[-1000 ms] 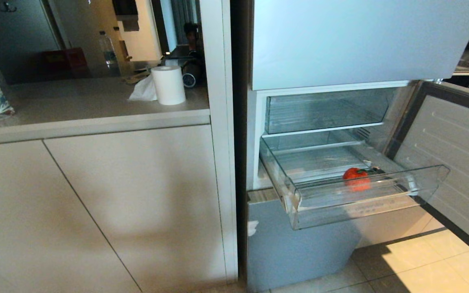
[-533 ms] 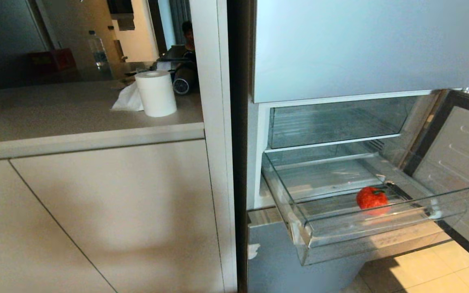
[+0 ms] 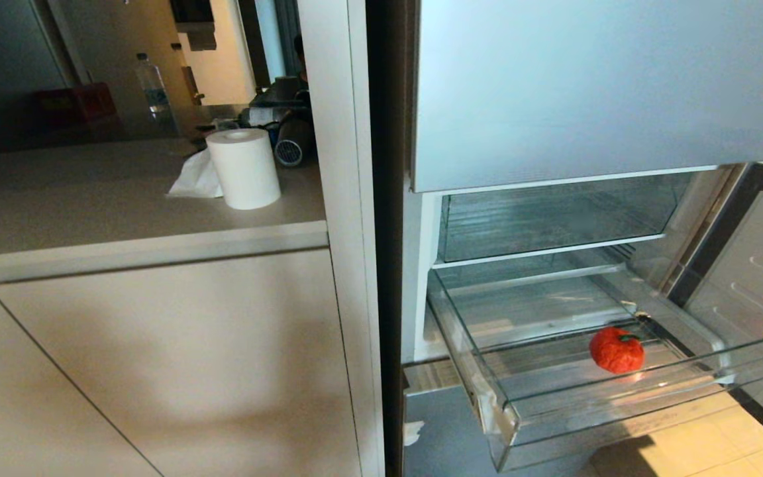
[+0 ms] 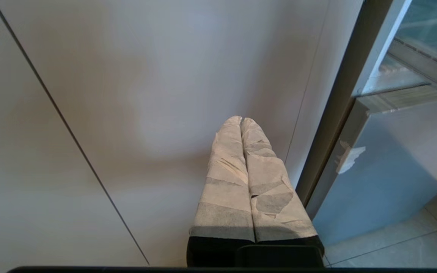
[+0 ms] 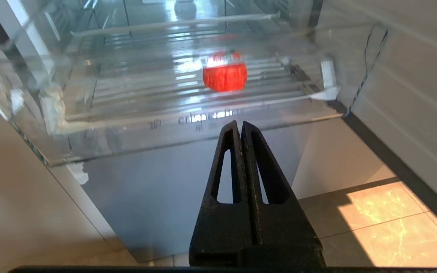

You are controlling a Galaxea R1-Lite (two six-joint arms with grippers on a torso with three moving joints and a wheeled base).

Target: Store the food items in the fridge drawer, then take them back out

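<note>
The whole head view has been shifted between the earlier pictures and now, so the camera has been moved, not the things. The fridge drawer (image 3: 626,424) is now seen lower and further right, more from above. The water bottle once seen left of the paper roll (image 3: 244,168) has been lost from view.

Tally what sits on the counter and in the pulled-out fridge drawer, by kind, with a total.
Paper towel roll: 1
Crumpled tissue: 1
Water bottle, at the counter's far edge: 1
Tomato, in the fridge drawer: 1
Dark items behind the roll: too unclear to count
Total: 4
</note>
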